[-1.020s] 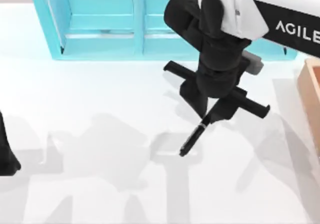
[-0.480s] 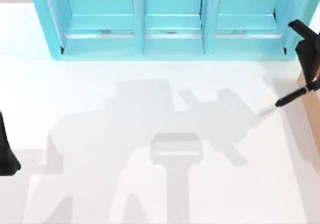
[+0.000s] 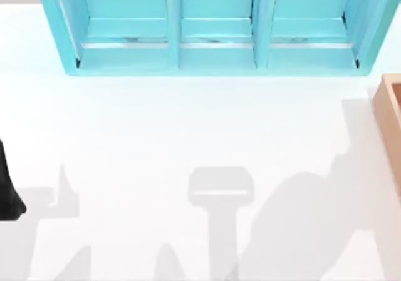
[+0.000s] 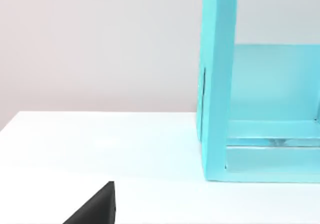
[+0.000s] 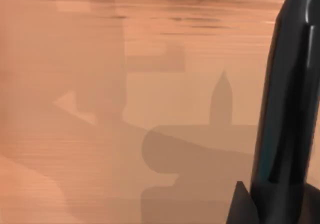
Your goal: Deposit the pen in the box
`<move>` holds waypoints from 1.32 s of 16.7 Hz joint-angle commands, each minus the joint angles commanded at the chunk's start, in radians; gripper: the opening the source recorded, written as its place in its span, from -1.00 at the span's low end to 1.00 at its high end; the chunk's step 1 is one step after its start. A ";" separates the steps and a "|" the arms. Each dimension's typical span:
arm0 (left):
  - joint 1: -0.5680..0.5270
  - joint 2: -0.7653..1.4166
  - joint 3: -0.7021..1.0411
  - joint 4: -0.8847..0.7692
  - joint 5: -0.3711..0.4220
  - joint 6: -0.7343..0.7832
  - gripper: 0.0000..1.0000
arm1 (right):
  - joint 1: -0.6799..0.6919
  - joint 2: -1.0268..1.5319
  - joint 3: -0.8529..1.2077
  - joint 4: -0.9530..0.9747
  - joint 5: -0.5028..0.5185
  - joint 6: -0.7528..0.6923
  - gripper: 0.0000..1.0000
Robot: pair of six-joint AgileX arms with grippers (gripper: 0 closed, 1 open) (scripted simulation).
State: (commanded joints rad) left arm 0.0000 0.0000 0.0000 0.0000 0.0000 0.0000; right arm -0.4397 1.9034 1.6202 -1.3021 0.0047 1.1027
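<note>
Though claw-held, pen (image 5: 287, 94) upright over box (image 5: 125, 109)

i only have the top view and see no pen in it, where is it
Observer: The right wrist view has the pen close up, over tan wood.
Operator: is that wood the box
Observer: It matches the colour of the box at your right edge, and a tapered shadow lies on it.
Operator: and the left arm
Observer: The left arm sits at your left edge. Its wrist view looks across the table at the shelf end wall.
</note>
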 joint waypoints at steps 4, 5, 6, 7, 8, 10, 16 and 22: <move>0.000 0.000 0.000 0.000 0.000 0.000 1.00 | -0.061 -0.018 -0.013 0.001 -0.005 -0.016 -1.00; 0.000 0.000 0.000 0.000 0.000 0.000 1.00 | -0.061 -0.018 -0.013 0.001 -0.005 -0.016 -1.00; 0.000 0.000 0.000 0.000 0.000 0.000 1.00 | -0.061 -0.018 -0.013 0.001 -0.005 -0.016 -1.00; 0.000 0.000 0.000 0.000 0.000 0.000 1.00 | -0.058 -0.013 -0.009 0.001 -0.004 -0.014 -1.00; 0.000 0.000 0.000 0.000 0.000 0.000 1.00 | -0.057 -0.014 -0.012 0.003 -0.003 -0.014 -1.00; 0.000 0.000 0.000 0.000 0.000 0.000 1.00 | -0.048 -0.022 -0.040 0.030 -0.003 -0.007 -1.00; 0.000 0.000 0.000 0.000 0.000 0.000 1.00 | -0.015 -0.031 -0.142 0.121 -0.003 0.026 -1.00; 0.000 0.000 0.000 0.000 0.000 0.000 1.00 | 0.020 -0.040 -0.246 0.215 -0.004 0.059 -1.00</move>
State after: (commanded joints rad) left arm 0.0000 0.0000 0.0000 0.0000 0.0000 0.0000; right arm -0.4200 1.8638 1.3745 -1.0867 0.0003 1.1617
